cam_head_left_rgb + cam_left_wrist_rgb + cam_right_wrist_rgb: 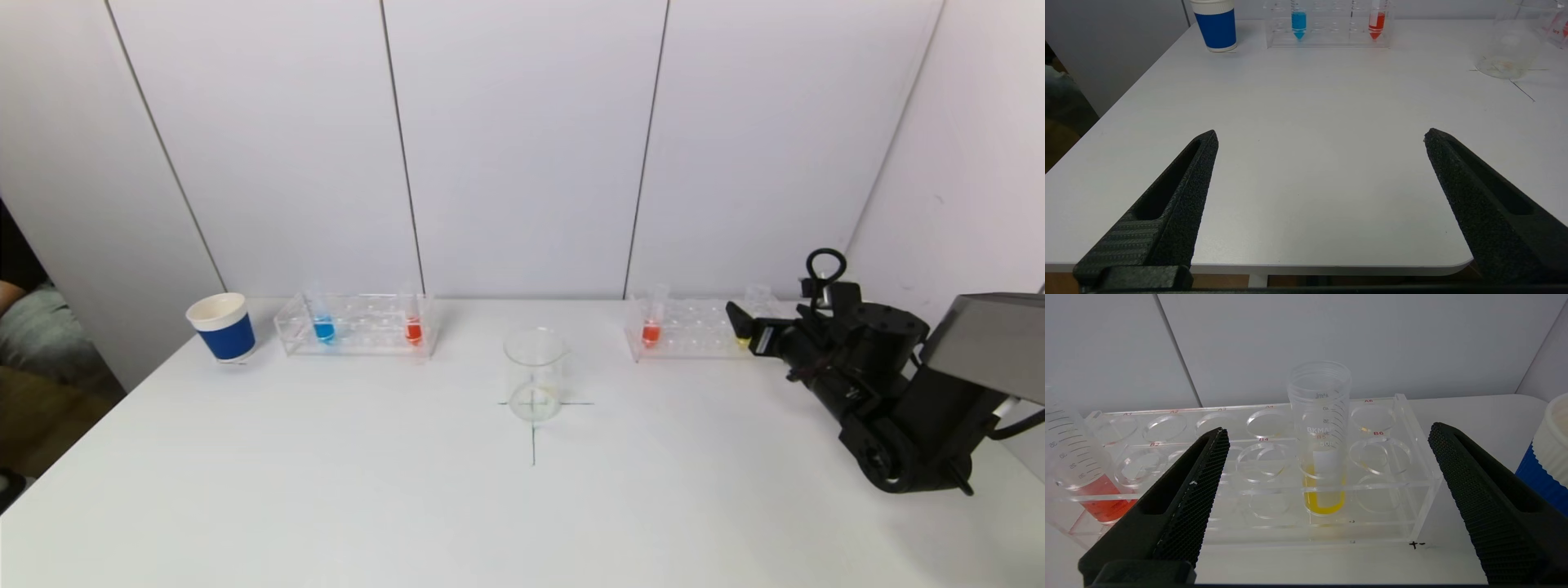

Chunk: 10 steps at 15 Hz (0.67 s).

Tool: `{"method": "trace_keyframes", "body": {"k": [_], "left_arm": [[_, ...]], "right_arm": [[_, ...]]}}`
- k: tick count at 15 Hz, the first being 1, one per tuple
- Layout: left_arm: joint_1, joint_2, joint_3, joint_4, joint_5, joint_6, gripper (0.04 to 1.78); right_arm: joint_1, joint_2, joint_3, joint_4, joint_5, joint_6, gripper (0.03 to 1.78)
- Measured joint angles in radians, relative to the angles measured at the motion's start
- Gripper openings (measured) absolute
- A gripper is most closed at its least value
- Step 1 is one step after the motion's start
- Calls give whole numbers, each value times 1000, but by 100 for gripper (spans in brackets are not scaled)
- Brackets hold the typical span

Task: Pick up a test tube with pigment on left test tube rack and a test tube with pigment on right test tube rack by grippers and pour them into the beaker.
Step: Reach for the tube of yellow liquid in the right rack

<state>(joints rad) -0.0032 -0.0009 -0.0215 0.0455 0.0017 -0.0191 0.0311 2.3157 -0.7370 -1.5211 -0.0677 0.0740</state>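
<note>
The left rack (359,325) holds a blue-pigment tube (323,327) and a red-pigment tube (414,328). The empty glass beaker (535,376) stands at the table's centre on a drawn cross. The right rack (694,327) holds an orange-red tube (651,331) and a yellow-pigment tube (1323,457). My right gripper (1327,430) is open, just in front of the right rack, with the yellow tube centred between its fingers but still beyond the tips. My left gripper (1321,134) is open and empty, high over the table's near edge, far from the left rack (1327,24).
A blue and white paper cup (222,327) stands left of the left rack. Another blue and white cup (1547,457) sits close beside the right rack's outer end. The wall runs right behind both racks.
</note>
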Motion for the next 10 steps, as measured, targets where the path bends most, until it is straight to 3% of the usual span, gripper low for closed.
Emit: {"method": "trace_keyframes", "body": {"k": [10], "left_arm": [[0, 0, 0, 0, 0, 0, 176]], "right_arm": [[-10, 49, -79, 0, -1, -12, 177]]}}
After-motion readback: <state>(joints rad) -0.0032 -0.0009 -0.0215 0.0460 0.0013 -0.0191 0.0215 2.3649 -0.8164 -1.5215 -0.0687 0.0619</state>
